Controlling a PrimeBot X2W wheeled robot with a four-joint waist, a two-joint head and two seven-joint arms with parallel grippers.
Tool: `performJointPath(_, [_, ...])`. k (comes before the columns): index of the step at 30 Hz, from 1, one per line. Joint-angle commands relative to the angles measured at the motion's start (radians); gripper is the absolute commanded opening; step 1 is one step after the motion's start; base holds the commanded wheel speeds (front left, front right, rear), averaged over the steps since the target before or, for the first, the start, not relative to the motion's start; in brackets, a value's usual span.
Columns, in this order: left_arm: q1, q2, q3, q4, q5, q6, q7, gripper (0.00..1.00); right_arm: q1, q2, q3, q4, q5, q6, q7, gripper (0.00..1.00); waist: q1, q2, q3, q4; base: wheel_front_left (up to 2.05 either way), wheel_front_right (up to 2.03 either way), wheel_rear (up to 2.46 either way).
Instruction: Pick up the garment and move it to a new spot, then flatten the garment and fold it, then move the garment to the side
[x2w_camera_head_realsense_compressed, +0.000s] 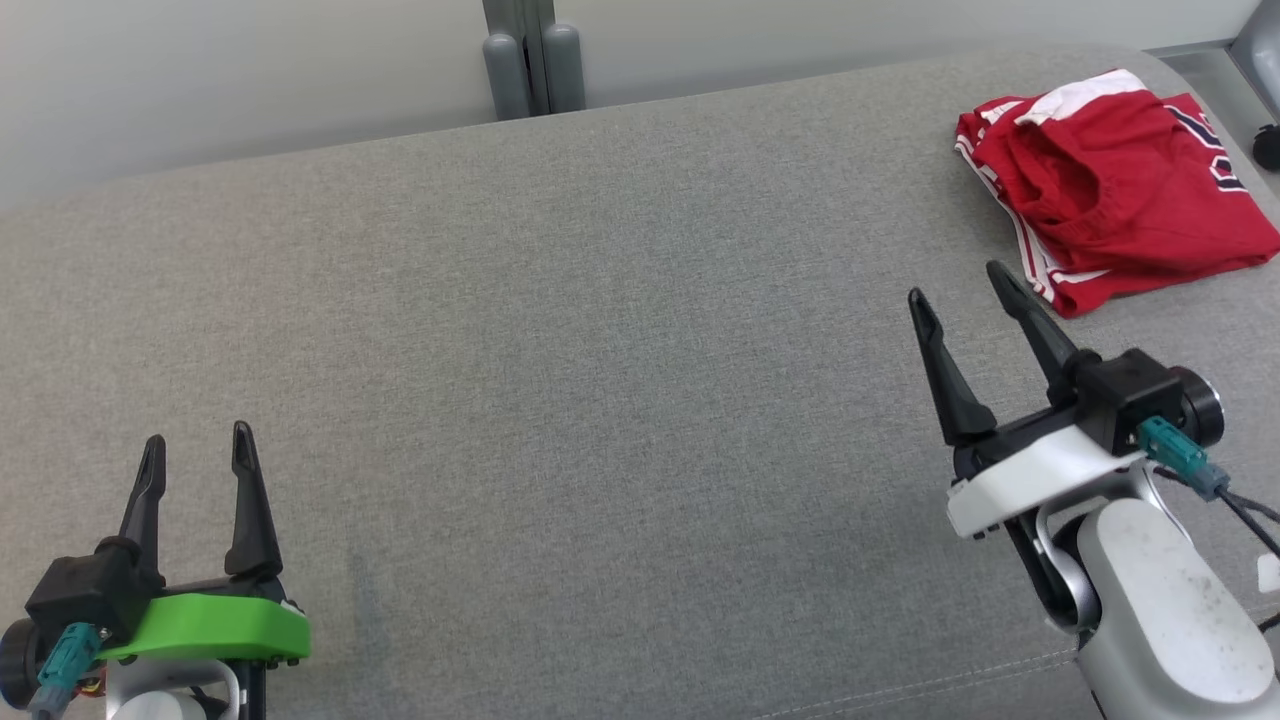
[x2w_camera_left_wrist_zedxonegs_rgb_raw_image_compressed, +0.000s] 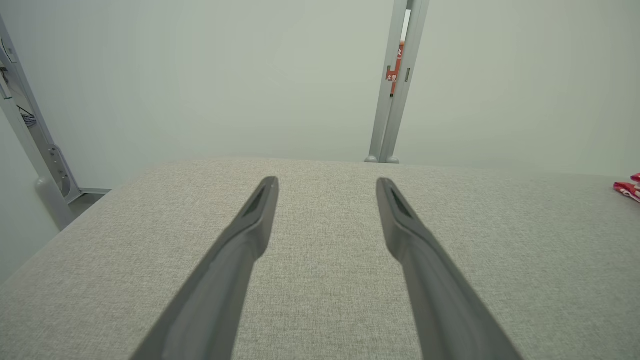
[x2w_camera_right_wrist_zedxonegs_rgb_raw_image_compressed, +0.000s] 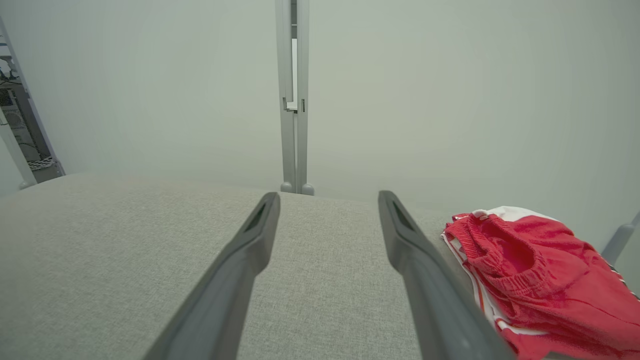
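Red shorts (x2w_camera_head_realsense_compressed: 1120, 190) lie folded just beyond and right of right gripper (x2w_camera_head_realsense_compressed: 955, 282) fingertips, not touching. Right gripper and left gripper (x2w_camera_head_realsense_compressed: 197, 434) both splayed, empty; left well apart from cloth. Risks: pinch catches one layer only, packet unfolds and drags; tips snag grey cushion (x2w_camera_head_realsense_compressed: 600, 350); shorts near cushion edge, may slide off.

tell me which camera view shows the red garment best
The head view: the red fabric garment with white stripes lies almost whole, far right on the grey upholstered surface. The right wrist view shows it closer but cut off at the frame's edge; the left wrist view catches just a sliver at its right edge.
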Motion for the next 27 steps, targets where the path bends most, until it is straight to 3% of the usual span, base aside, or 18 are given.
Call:
performJointPath(1, [0.017,-0.003,0.004,0.005,0.005,-0.005,-0.002,1.00,0.037,0.012,-0.011,-0.021,-0.012,-0.002,-0.002,1.00,0.0001,0.0000,-0.007,0.001,0.00,0.00,0.00])
performJointPath(11, [0.037,-0.011,0.009,0.037,0.013,-0.012,-0.002,1.00,0.216,0.097,-0.098,-0.104,-0.056,-0.002,-0.002,1.00,0.0001,0.0000,-0.054,0.007,0.00,0.00,0.00])
performJointPath(27, [0.040,-0.016,0.024,0.056,0.016,-0.017,-0.002,1.00,0.285,0.134,-0.153,-0.110,-0.069,-0.002,-0.002,1.00,0.0001,0.0000,-0.083,0.023,0.00,0.00,0.00])
